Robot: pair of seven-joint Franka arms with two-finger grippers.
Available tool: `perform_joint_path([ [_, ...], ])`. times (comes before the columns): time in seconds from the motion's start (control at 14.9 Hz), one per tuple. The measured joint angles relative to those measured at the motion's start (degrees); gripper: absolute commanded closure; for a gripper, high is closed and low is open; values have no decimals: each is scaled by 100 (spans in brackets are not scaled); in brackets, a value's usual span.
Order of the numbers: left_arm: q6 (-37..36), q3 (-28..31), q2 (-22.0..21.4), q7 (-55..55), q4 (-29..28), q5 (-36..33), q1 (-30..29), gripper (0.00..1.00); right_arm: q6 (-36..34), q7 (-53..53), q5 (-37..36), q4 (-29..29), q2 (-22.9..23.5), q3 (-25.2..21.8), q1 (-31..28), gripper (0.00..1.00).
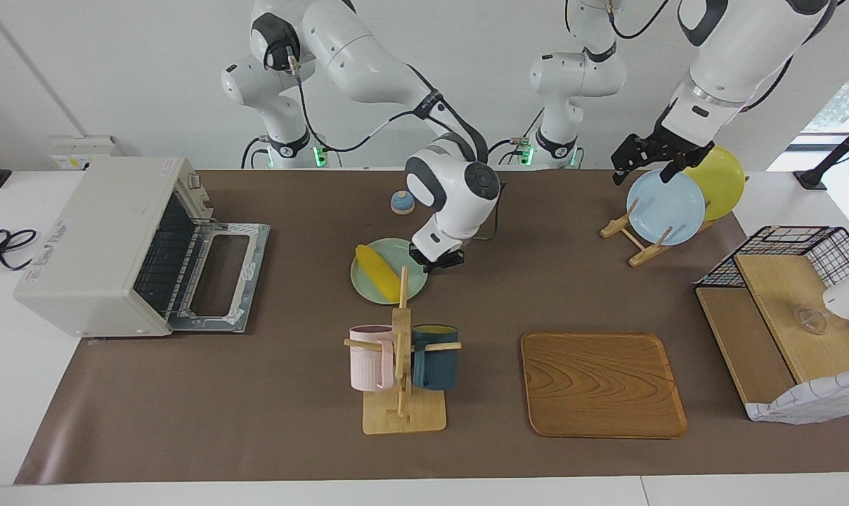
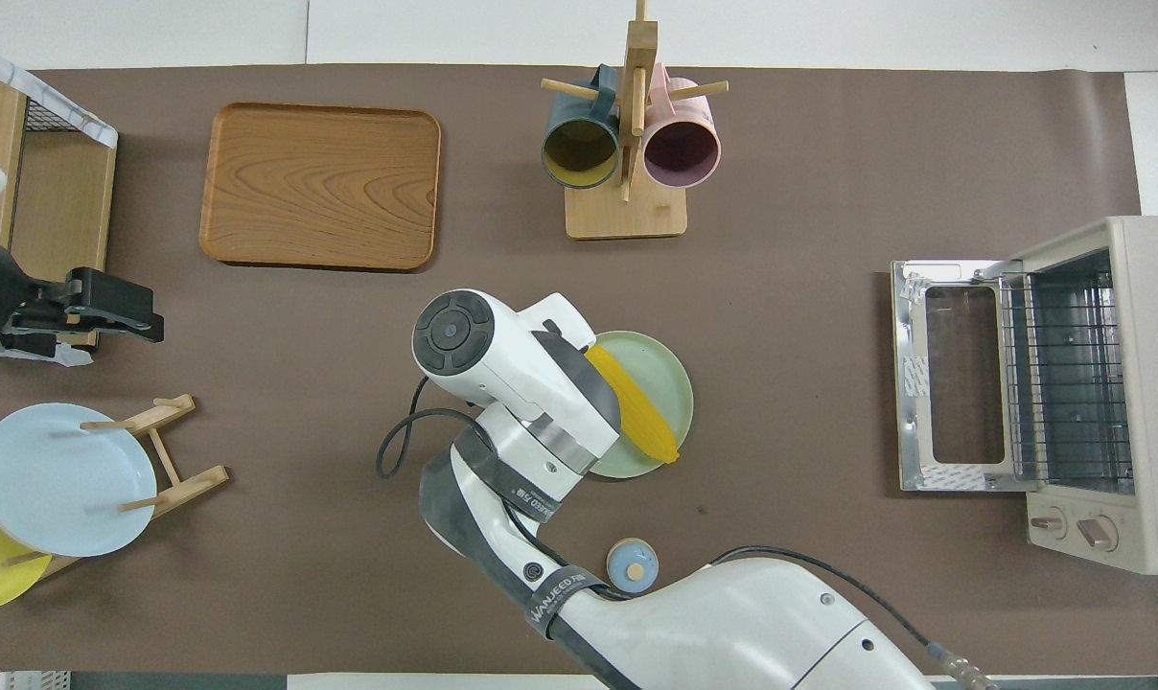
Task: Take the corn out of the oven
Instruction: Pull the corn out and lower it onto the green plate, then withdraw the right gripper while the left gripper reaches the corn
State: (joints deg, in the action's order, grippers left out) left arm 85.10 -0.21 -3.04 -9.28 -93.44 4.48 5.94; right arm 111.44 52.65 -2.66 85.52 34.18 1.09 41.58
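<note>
Corn out of the oven, resting on a plate at mid-counter.

Slim yellow plastic corn cob lies slantwise on the round pale-green plate — well apart from the boxy off-white toaster oven, whose glass door lies folded flat with the wire rack bare. Right claw sits low at the plate's rim, holding nothing; its opening I cannot tell. Left claw waits, spread and empty, over the pale-blue plate.

open brown table lies between the oven (door folded down flat) and the green plate; mug rack stands beside the plate.
</note>
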Motion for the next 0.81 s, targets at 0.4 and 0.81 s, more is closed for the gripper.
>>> perform_joint_path([
  [0.4, 0, -8, -99, -39, -238, 0, -106, 0, -138, -167, 136, -126, -229, -19, -241, 82],
  [0.81, 152, -128, -182, -946, -535, 1, 83, 0, -1565, -1047, -325, 181, -1141, -93, -764, 100],
])
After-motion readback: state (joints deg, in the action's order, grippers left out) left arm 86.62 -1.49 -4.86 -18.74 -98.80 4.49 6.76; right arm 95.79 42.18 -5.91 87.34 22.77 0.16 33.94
